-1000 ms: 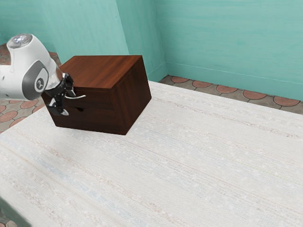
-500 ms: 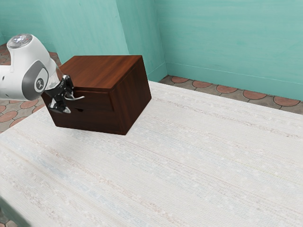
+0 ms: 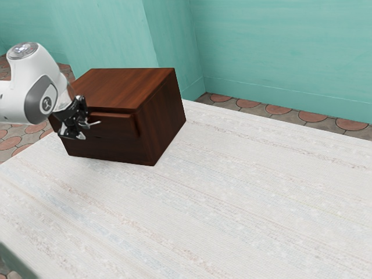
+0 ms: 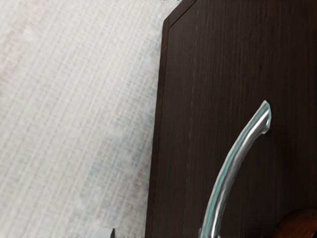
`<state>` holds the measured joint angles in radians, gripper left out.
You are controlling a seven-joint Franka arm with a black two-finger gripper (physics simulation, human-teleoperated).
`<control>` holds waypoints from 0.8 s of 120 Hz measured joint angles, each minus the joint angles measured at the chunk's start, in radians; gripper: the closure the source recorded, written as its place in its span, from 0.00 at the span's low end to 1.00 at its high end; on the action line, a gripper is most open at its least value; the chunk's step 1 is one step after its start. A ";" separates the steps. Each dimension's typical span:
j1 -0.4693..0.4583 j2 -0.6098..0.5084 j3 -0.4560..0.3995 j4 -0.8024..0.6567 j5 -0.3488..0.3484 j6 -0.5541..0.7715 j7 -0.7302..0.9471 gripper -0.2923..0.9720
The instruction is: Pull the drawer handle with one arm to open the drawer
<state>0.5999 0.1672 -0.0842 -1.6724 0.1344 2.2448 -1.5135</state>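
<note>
Exterior view: my gripper (image 3: 81,126) at cabinet (image 3: 131,87) front, near exterior view's left, jaws narrow, clamped on silver handle (image 3: 93,122). Drawer (image 3: 116,124) stands slightly out of cabinet, on table (image 3: 232,192). Wrist view: curved handle (image 4: 237,158) just under my hand, against dark drawer (image 4: 208,74); table (image 4: 74,124) beside it.

Dark brown wooden drawer (image 3: 116,123), in the upper half of a cabinet (image 3: 133,87) at the exterior view's left, pulled out slightly, front level and upright. Curved, shiny metal handle (image 4: 237,171) mounted on its front panel.
</note>
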 joint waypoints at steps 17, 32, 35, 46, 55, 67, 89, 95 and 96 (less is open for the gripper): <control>0.003 -0.025 0.000 -0.031 0.000 -0.002 -0.002 0.65; 0.009 -0.047 -0.001 -0.056 0.000 -0.003 -0.003 0.65; 0.009 -0.053 -0.001 -0.063 -0.001 -0.004 -0.003 0.65; 0.013 -0.071 0.000 -0.085 -0.001 -0.004 -0.004 0.65; 0.014 -0.089 0.001 -0.105 -0.002 -0.005 -0.006 0.65; 0.019 -0.122 0.001 -0.141 -0.004 -0.004 -0.007 0.65; 0.041 -0.164 -0.012 -0.193 -0.010 -0.004 -0.009 0.65; 0.022 -0.174 0.010 -0.205 -0.011 -0.003 -0.010 0.65; 0.020 -0.176 0.013 -0.208 -0.011 -0.003 -0.010 0.65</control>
<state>0.6199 -0.0089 -0.0715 -1.8800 0.1235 2.2416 -1.5233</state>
